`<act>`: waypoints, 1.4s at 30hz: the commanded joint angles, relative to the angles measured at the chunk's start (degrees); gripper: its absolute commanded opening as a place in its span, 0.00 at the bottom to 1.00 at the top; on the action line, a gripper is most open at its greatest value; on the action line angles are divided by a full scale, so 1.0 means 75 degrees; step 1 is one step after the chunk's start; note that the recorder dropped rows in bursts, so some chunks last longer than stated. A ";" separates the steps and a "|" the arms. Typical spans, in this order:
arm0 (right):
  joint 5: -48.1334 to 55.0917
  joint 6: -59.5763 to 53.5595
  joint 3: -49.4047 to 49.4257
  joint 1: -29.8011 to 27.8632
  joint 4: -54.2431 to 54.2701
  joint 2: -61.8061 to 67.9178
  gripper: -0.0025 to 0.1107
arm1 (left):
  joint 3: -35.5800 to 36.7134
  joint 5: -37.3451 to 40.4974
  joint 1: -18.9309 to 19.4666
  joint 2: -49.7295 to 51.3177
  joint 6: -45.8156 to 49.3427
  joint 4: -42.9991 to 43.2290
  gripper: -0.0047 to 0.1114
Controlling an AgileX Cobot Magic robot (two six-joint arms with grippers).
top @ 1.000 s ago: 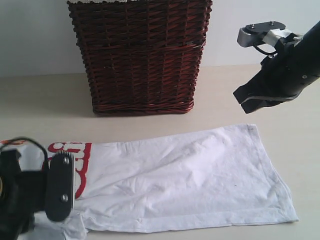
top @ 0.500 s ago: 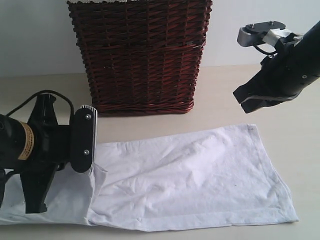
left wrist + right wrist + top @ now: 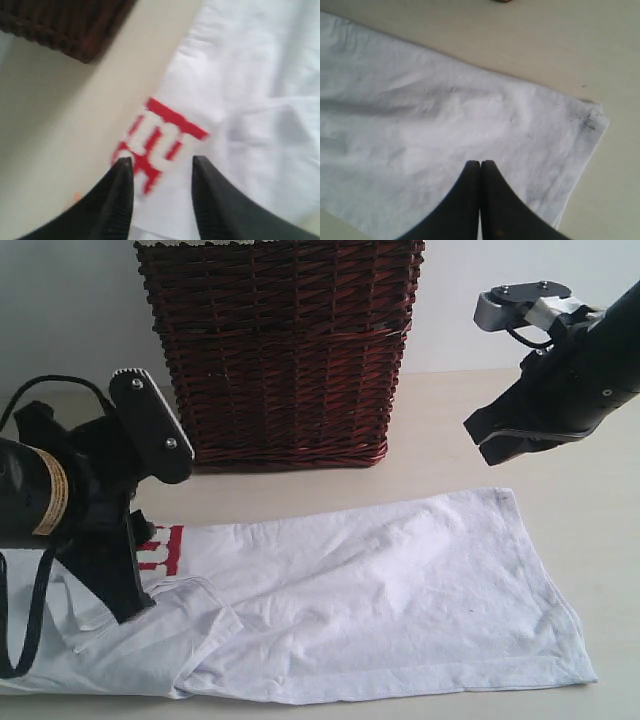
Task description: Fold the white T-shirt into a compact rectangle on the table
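Fingers (image 3: 120, 200) of the left gripper (image 3: 161, 161) are standing spread in the left wrist view, hovering over the red word strip (image 3: 160, 140) of the white T-shirt (image 3: 260, 100). Whether they are touching the cloth cannot be told. The strip is lying at the shirt's edge, a little way out from the corner of the dark wicker basket (image 3: 65, 25), with bare table (image 3: 60, 125) showing between the two.

In the right wrist view, the right gripper (image 3: 480, 163) is keeping its two black fingers (image 3: 467, 200) pressed together. They are hanging over a hemmed corner of the T-shirt (image 3: 420, 125), and the table (image 3: 545, 40) is showing beyond that hem.

In the exterior view, the white T-shirt (image 3: 400, 590) is lying spread on the table (image 3: 430, 440) in front of the basket (image 3: 280, 350), its left end rumpled and partly turned over. The red strip (image 3: 165, 548) is peeking out near the basket's lower left corner. The left gripper (image 3: 130, 600) is pointing down at that rumpled end, left of the basket. The right gripper (image 3: 487, 445) is hanging in the air to the right of the basket, above the shirt's far right corner and apart from it.
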 commanded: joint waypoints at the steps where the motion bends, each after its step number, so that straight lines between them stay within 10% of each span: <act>1: -0.0013 -0.0067 -0.0048 -0.0033 0.0101 -0.0057 0.02 | 0.0005 0.1836 -0.0369 -0.0089 0.4088 -0.5340 0.04; 16: 0.0142 -0.0080 -0.0048 -0.0033 0.0253 -0.0057 0.02 | 0.0431 -0.0285 0.1356 0.1626 0.1548 -0.1818 0.04; 25: -0.0021 -0.0167 -0.0048 -0.0033 0.0253 -0.0057 0.02 | -0.0294 -0.0135 0.1602 0.1563 -0.3507 0.2291 0.09; 29: 0.0038 -0.0131 -0.0048 -0.0033 0.0253 -0.0057 0.02 | -0.0344 0.0877 0.1811 0.1328 -0.4116 0.1588 0.38; 32: 0.0131 -0.0134 -0.0048 -0.0033 0.0272 -0.0098 0.02 | -0.0344 0.1242 0.2503 0.1103 -0.3939 0.0810 0.42; 37: 0.0014 -0.0231 -0.0048 -0.0033 0.0471 -0.0437 0.05 | -0.0329 0.0511 0.5632 0.0738 -0.0912 -0.3379 0.41; 42: 0.0264 -0.0526 -0.0048 -0.0033 0.1160 -0.1115 0.17 | -0.0329 0.0260 0.7586 0.1072 0.1787 -0.6179 0.49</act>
